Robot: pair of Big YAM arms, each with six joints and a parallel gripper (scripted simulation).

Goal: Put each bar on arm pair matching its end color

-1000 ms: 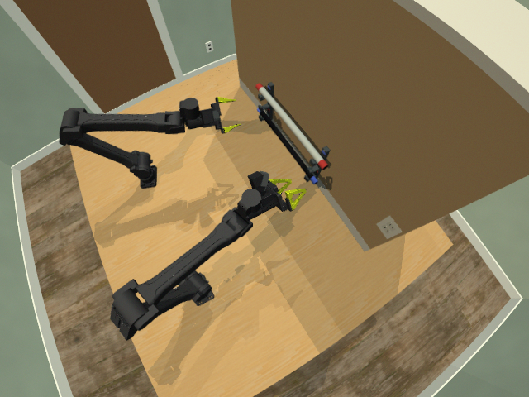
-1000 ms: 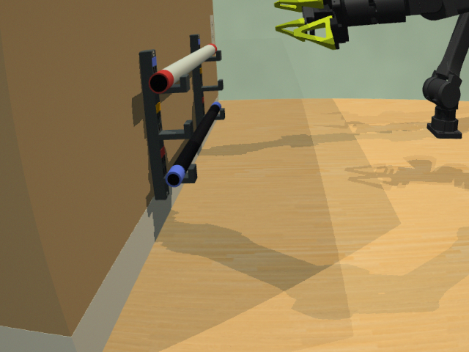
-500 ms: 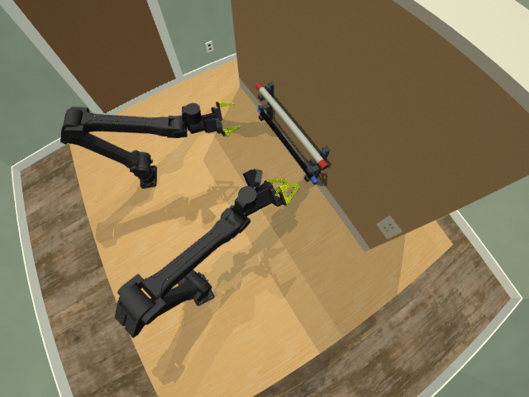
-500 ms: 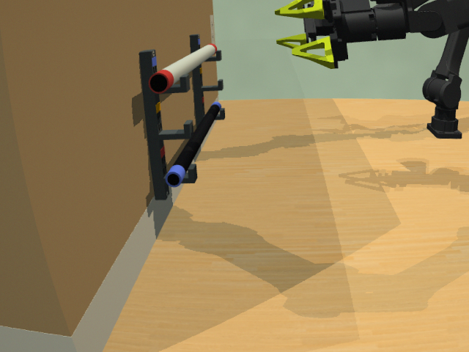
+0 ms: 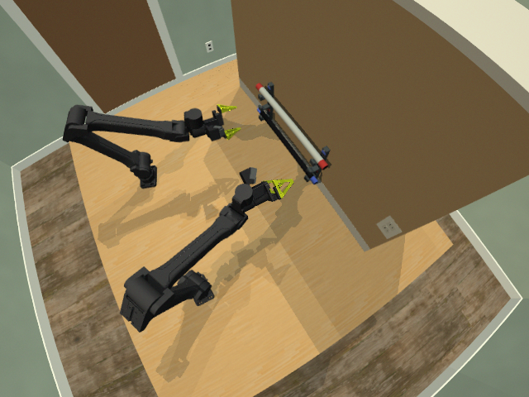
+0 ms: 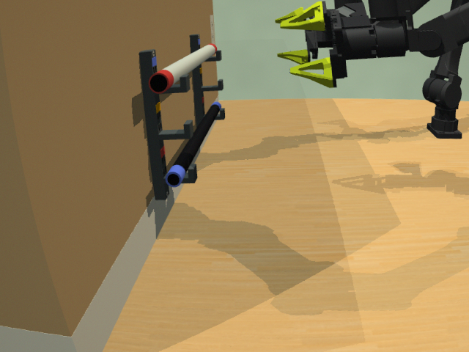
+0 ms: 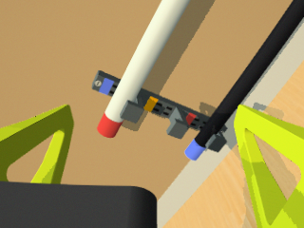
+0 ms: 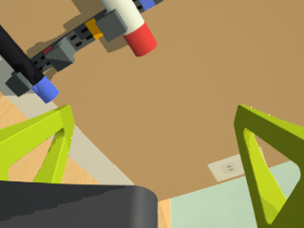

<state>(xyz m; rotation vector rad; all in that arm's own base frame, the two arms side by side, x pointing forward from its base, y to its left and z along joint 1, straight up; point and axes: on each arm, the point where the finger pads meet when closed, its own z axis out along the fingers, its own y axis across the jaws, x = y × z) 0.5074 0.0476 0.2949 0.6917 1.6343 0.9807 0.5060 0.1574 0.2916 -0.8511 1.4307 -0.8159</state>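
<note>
Brown wall panel (image 5: 384, 107) (image 6: 94, 114) (image 7: 47, 43) (image 8: 190, 95) standing over the pale wood table (image 5: 256, 341) (image 6: 264, 189). My two black arms both reach toward it.

Dark rack (image 6: 146, 75) (image 7: 99, 80) fixed to the panel: two uprights, three pairs of arms.

White bar (image 5: 293, 126) (image 6: 191, 64) (image 7: 147, 54) (image 8: 124, 11), red ends, lies across the top pair. Thinner black bar (image 5: 287, 141) (image 6: 197, 141) (image 7: 256, 76) (image 8: 19, 54), blue ends, lies across the bottom pair. Neither rests at its own color.

My left gripper (image 5: 237, 118) (image 6: 285, 47) (image 7: 154, 114): yellow-green fingers spread wide, nothing between them, out in front of the rack near its left end. My right gripper (image 5: 293, 181) (image 6: 277, 37) (image 8: 154, 114): also spread wide, nothing held, in front of the rack's right end. Both apart from the bars.

Outlet plate (image 5: 388, 227) (image 8: 229, 167) on the panel, off to the right of the rack.

Labels, smallest: blue label (image 6: 153, 61) (image 7: 106, 86) (image 8: 147, 4) at the top, orange label (image 6: 157, 107) (image 7: 151, 104) (image 8: 94, 29) at the middle, red label (image 6: 162, 152) (image 7: 191, 119) (image 8: 47, 49) at the bottom. So red ends sit at blue, blue ends at red.
</note>
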